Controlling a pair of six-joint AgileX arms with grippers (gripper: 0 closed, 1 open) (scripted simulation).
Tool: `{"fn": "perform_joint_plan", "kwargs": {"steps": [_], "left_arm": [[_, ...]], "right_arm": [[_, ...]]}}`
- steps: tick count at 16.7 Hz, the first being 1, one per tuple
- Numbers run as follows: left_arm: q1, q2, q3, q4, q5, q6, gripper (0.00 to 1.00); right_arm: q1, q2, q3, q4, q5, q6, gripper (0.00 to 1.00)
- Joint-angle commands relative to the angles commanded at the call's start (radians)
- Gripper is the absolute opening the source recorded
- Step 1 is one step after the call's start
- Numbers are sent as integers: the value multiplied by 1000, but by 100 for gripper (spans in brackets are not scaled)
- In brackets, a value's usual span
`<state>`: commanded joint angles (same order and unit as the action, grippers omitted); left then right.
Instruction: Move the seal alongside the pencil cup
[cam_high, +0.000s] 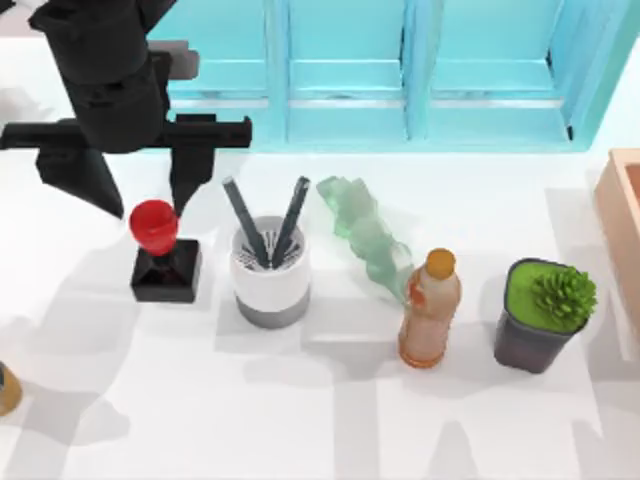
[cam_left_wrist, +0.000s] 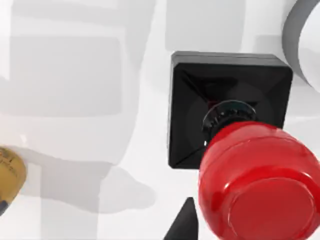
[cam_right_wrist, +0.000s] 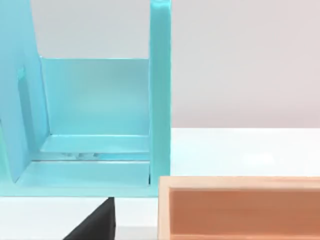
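I have the seal standing on the table just left of the pencil cup, my left gripper above its red knob, fingers wide apart, so I judge placement essentially done.

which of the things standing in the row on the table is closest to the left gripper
The seal, black base with red knob, directly under the left gripper; pencil cup, bottle and plant pot stand farther right.

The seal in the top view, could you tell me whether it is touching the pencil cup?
No, the seal stands apart from the pencil cup, with bare table showing between them.
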<state>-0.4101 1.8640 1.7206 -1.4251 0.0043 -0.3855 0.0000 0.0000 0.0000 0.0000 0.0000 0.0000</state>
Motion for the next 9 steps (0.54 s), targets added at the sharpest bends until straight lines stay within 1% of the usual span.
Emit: {"fn": "perform_joint_plan", "kwargs": {"steps": [3,4,9], "left_arm": [[0,0,0,0,0,0,98],[0,0,0,0,0,0,100],[0,0,0,0,0,0,100]], "right_arm": [[0,0,0,0,0,0,100],[0,0,0,0,0,0,100],[0,0,0,0,0,0,100]]}}
